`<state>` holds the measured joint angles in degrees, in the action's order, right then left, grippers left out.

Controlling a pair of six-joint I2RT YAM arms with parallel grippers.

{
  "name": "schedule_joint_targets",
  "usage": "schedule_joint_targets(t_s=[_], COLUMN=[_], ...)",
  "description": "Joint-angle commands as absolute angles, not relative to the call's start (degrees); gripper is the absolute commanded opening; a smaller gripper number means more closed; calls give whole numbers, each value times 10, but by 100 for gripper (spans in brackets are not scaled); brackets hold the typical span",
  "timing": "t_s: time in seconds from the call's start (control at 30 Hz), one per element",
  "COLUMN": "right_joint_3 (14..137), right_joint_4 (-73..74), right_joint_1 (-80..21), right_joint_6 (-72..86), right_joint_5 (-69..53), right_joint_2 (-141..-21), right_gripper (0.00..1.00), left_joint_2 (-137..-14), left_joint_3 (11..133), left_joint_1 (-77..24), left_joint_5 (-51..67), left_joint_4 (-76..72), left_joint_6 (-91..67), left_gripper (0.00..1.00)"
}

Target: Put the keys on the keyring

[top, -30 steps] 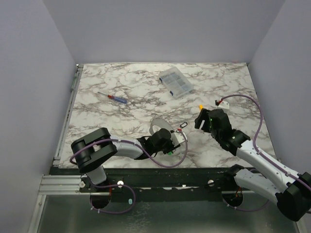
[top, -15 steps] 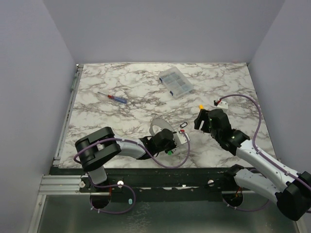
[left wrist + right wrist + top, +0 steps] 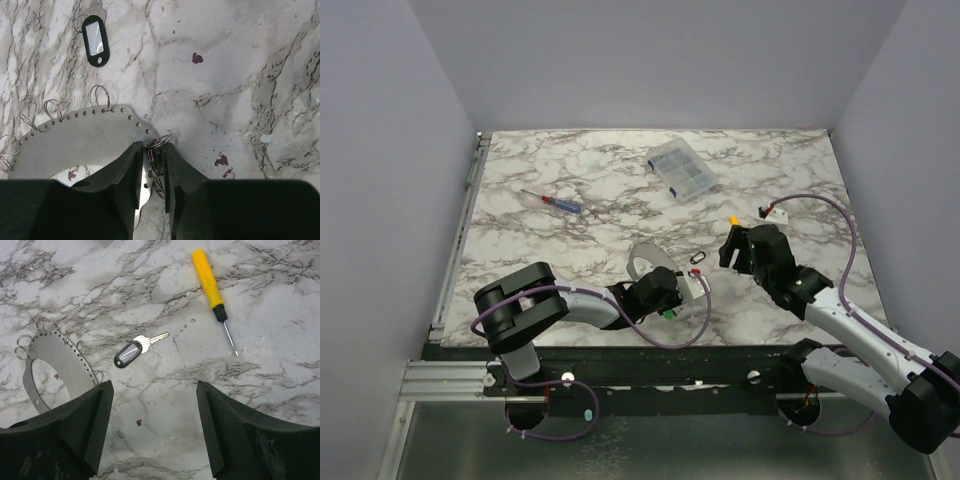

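The left gripper (image 3: pixel 152 155), its fingers just drawn in, now stands open around a keyring (image 3: pixel 161 141) at the rim of the holed plate (image 3: pixel 85 135), likely to steady it for threading, while the key (image 3: pixel 145 343) lies loose on the table (image 3: pixel 165 290) below the right gripper (image 3: pixel 154 390), whose fingers stand wide apart.

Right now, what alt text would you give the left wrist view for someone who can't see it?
The left gripper has its slightly open fingers around a split ring at the holed rim of a grey plate. Other rings line that rim, and a black-tagged key lies apart on the marble table at upper left.
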<state>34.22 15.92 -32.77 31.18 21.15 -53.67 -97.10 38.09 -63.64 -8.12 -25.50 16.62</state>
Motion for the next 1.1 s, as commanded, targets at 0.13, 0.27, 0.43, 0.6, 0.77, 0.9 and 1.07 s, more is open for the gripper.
schedule_joint_targets(t_s=[0.13,0.27,0.43,0.6,0.77,0.9,1.07], right_joint_3=[344,344,345,349,357,362,343], right_joint_4=[149,150,152,157,163,153,102], right_joint_1=[-327,-327,-327,-327,-327,-327,-327], right_joint_6=[308,307,307,307,302,283,235], right_joint_5=[193,194,193,194,181,142,28], right_joint_2=[-547,-546,-547,-544,-534,-517,-471], right_gripper=[76,76,77,76,76,77,77], left_joint_2=[-960,-961,-957,-921,-868,-823,-765], left_joint_3=[374,374,381,384,398,414,417], left_joint_1=[-644,-646,-648,-654,-655,-655,-654], left_joint_5=[-105,-107,-99,-81,-66,-50,-38], left_joint_4=[-232,-229,-215,-192,-140,-93,-58], left_joint_6=[166,171,181,193,200,201,213], left_gripper=[32,20,0,0,0,0,0])
